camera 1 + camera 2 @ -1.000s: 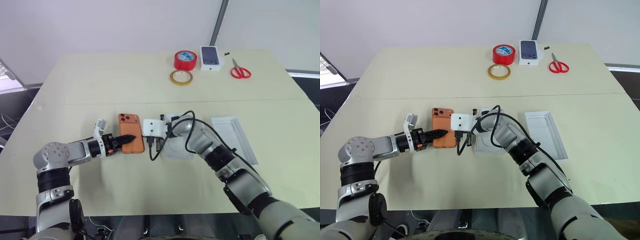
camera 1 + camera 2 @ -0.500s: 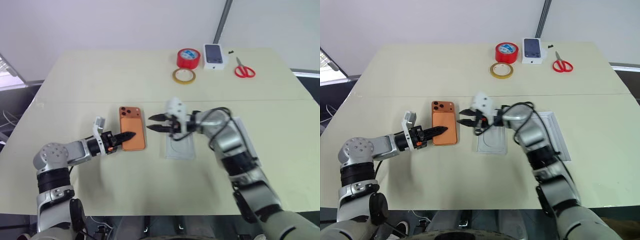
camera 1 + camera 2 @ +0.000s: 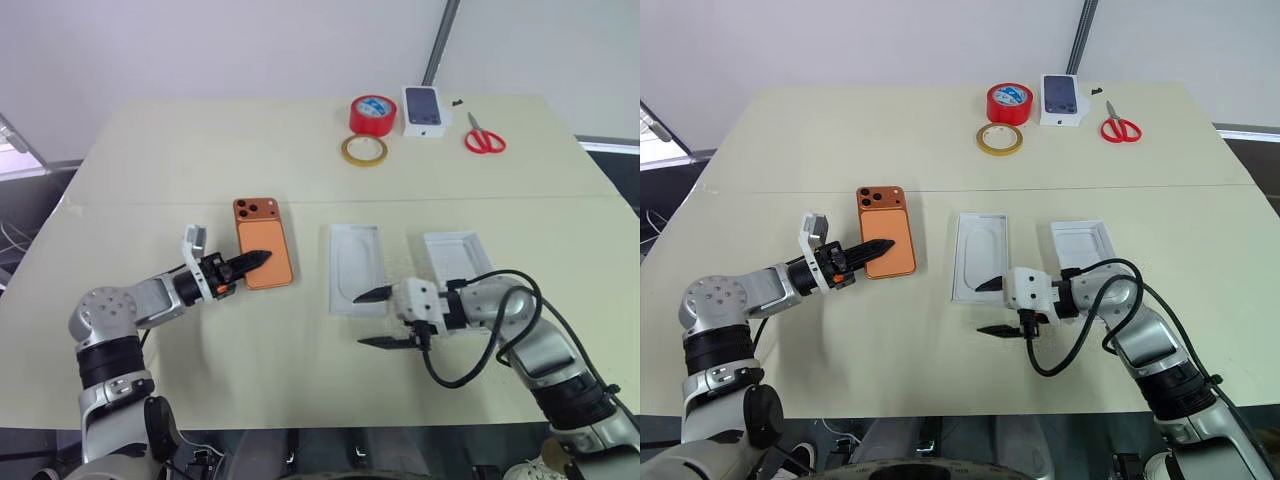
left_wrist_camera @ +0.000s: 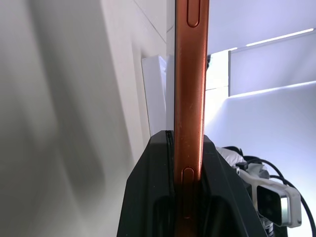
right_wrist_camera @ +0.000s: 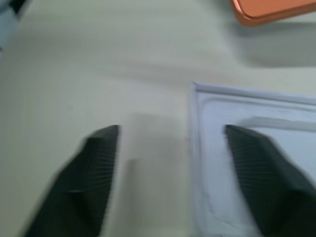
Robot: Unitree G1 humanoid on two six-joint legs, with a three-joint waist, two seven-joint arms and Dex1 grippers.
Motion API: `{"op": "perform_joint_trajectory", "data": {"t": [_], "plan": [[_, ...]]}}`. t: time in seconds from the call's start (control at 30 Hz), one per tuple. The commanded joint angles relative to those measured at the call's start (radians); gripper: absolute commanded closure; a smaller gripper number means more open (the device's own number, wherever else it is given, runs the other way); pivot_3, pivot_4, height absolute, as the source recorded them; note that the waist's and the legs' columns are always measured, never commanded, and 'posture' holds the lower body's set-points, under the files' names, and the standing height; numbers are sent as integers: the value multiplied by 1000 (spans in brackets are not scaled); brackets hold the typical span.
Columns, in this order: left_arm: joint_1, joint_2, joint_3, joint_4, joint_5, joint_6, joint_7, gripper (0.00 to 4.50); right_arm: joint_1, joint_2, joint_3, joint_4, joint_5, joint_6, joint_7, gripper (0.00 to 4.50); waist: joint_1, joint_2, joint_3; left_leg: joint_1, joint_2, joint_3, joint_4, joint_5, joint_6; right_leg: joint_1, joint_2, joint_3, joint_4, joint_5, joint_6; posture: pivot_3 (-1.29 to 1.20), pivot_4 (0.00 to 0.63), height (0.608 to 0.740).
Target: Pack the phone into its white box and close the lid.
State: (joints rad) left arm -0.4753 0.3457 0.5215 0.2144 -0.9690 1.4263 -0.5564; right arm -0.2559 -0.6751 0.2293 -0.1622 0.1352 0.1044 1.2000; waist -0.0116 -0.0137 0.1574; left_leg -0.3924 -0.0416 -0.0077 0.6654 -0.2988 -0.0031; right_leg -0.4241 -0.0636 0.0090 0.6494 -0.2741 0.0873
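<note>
Beige tabletop [image 3: 200, 150]: the right claw [image 3: 382, 318] has let go and pulled back, jaws apart, baring a flat white insert [image 3: 354, 268]. Left claw [image 3: 250, 260] still pinches the phone [image 3: 264, 256], ready for boxing.

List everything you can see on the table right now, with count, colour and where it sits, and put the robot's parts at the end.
phone: 1, orange, table's left half, clamped at its edge
white tray with oval recess: 1, white, table centre
white box: 1, white, right of that tray
tape roll, red: 1, red, far edge
tape roll, tan: 1, tan, just in front of the red one
small box with phone picture: 1, white, far edge
scissors: 1, red handles, far right
left gripper: 1, black, shut on phone
right gripper: 1, black, open, empty
</note>
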Motion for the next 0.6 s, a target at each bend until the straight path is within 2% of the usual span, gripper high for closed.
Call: {"op": "perform_joint_trajectory", "data": {"t": [0.03,0.43,0.53,0.57,0.6], "plan": [[-21,2,-13,-43,-30,-13,-9,4500,-9,-1,-3,1,-21,-51,-29,2991,1,0,0,0,0,0,0,1,-1,0,0,0,0,0,0,0,150,740],[-24,3,-20,-57,-47,-8,3,4500,-7,5,26,39,-34,-64,-44,2991,1,-1,1,0,0,0,0,1,-1,0,0,0,0,0,0,0,150,740],[-27,-4,-15,-62,-55,0,15,4500,-11,10,32,39,-28,-52,-44,3879,1,-1,1,0,0,0,0,1,-1,0,0,0,0,0,0,0,150,740],[-32,-8,-8,-61,-62,12,25,4500,-13,12,35,37,-29,-48,-45,4347,1,-1,1,0,0,0,0,1,-1,0,0,0,0,0,0,0,150,740],[-39,-12,-2,-62,-72,18,30,4500,-14,14,40,30,-27,-43,-43,4471,1,-1,1,0,0,0,0,1,-1,0,0,0,0,0,0,0,150,740]]}}
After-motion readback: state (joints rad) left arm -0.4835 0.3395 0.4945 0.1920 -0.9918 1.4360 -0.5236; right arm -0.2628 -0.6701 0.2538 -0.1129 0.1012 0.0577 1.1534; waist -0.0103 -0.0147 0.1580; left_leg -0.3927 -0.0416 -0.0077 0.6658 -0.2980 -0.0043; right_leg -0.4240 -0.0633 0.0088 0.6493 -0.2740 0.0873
